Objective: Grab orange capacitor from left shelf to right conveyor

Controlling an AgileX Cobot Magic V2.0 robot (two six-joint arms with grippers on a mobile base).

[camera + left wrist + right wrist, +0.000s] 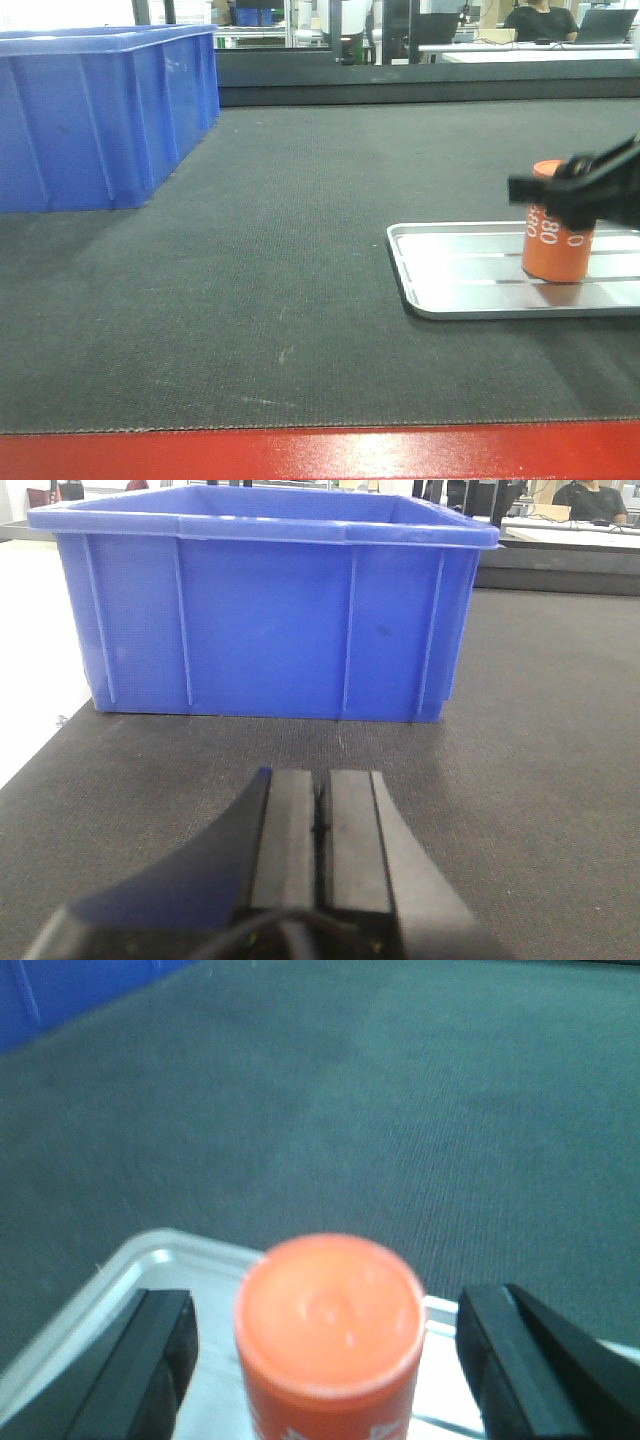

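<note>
The orange capacitor (556, 232), a short cylinder with white print, stands upright on a silver metal tray (450, 290) at the right of the dark belt. My right gripper (575, 190) is open around its top, with a gap on each side. In the right wrist view the capacitor (328, 1330) sits between the two black fingers (140, 1360) without touching them. My left gripper (320, 825) is shut and empty, low over the belt in front of the blue bin (265, 615).
The blue plastic bin (95, 115) stands at the back left of the belt. A red edge (320, 455) runs along the front. A raised black ledge (430, 85) bounds the far side, with desks and a person behind it.
</note>
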